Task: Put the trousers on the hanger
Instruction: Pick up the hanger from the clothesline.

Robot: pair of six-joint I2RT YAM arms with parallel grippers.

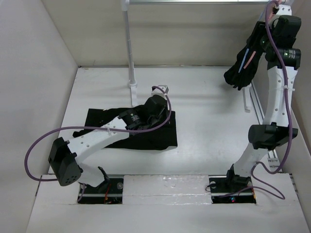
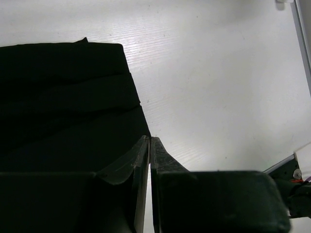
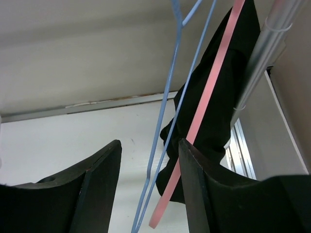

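Left wrist view looks along the left gripper [image 2: 149, 140], whose two fingers are pressed together with only a hairline between them. Their tips line up in view with the edge of the trousers [image 2: 63, 97]; whether any cloth is pinched cannot be told. The trousers lie flat on the white table [image 2: 218, 73], spreading away from the tips to the hand's left, with bare table to its right.

Raised high at the far right of the table, the right gripper [image 3: 149, 143] has its fingers well parted. The thin light-blue hanger [image 3: 165, 97] hangs in the gap between them, touching neither finger as far as can be seen. Just beyond it, toward the hand's right finger, a pink hanger [image 3: 202, 97] hangs in front of a bunched black garment [image 3: 226, 87] beside a pale rail [image 3: 262, 53].
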